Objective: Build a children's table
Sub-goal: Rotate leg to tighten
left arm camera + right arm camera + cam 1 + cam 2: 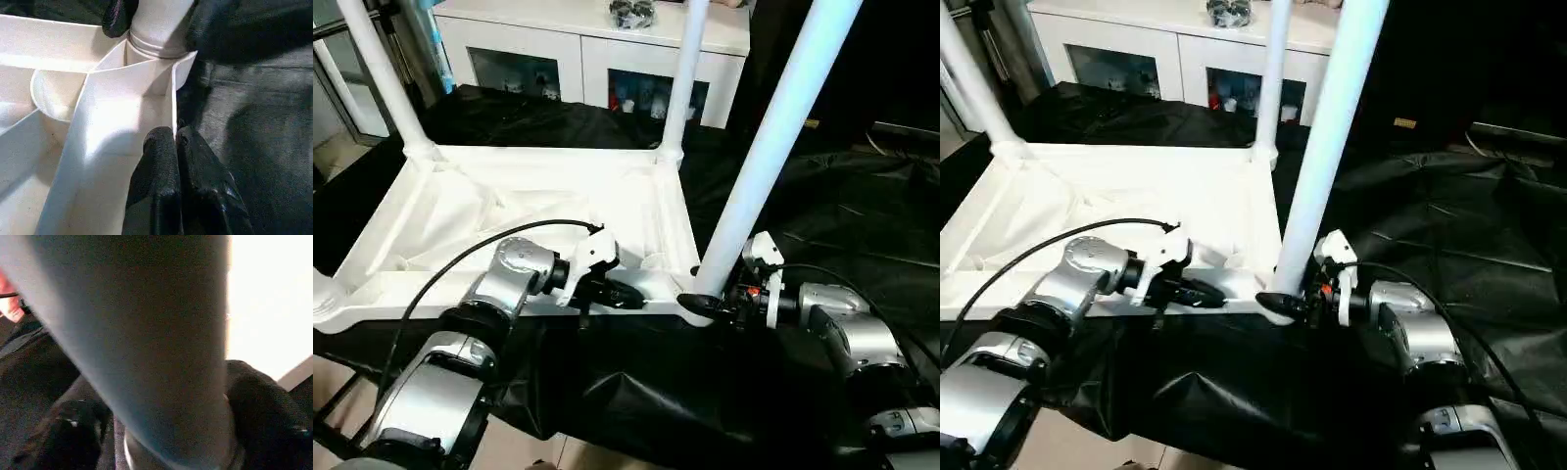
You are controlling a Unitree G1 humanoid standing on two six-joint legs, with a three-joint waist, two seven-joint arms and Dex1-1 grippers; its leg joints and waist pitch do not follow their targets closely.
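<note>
The white table top [509, 196] lies upside down on black cloth, ribbed underside up. Two legs stand in the far corner sockets, one on the left [386, 78] and one on the right [683, 78]. A third leg [773, 147] rises tilted from the near right corner socket [146, 54]. My right gripper [705, 304] is shut around this leg's base, with a finger [264, 401] on each side of it. My left gripper [626, 294] is shut on the near rim [173, 107] just beside that socket, its fingers [161, 161] pinching the thin wall.
A white cabinet [587, 39] with glass doors stands behind the work surface, with small items on top. Black cloth [822, 206] covers the surface to the right and front. A black cable [460, 259] runs along my left forearm.
</note>
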